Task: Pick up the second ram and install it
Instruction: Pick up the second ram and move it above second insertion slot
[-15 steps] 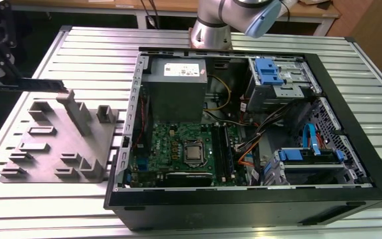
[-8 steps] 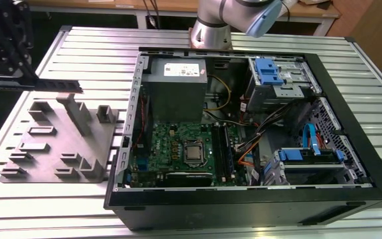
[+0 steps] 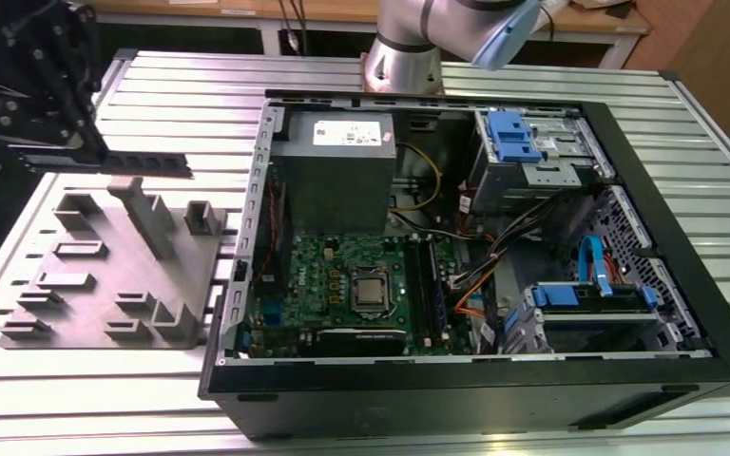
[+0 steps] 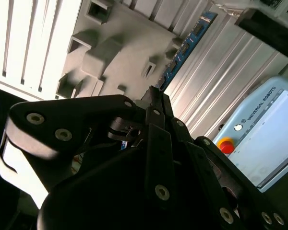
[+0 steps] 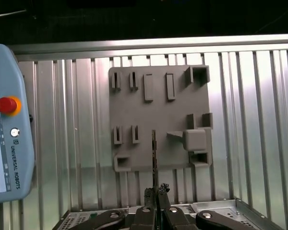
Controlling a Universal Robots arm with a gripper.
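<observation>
The second ram point(image 3: 149, 163) is a long dark stick with black chips, held level in the air above the far edge of the grey holder block point(image 3: 111, 275) at the exterior view's left. My gripper point(image 3: 90, 150) is shut on it near its middle. The first wrist view looks down the stick edge-on point(image 5: 154, 158), running out from my fingertips point(image 5: 150, 195) over the block point(image 5: 158, 91). In the second wrist view its bluish board point(image 4: 185, 48) extends away from my gripper point(image 4: 156, 98). The open computer case point(image 3: 669, 285) holds the motherboard point(image 3: 327, 285), with long black slots point(image 3: 422, 285) beside the processor socket.
A grey power supply point(image 3: 339, 176) sits at the back of the case, with drive cages point(image 3: 536, 142) and loose cables to the exterior view's right. A teach pendant point(image 5: 9, 124) with a red stop button lies on the ribbed metal table point(image 3: 187, 81). My arm's base point(image 3: 403, 57) stands behind the case.
</observation>
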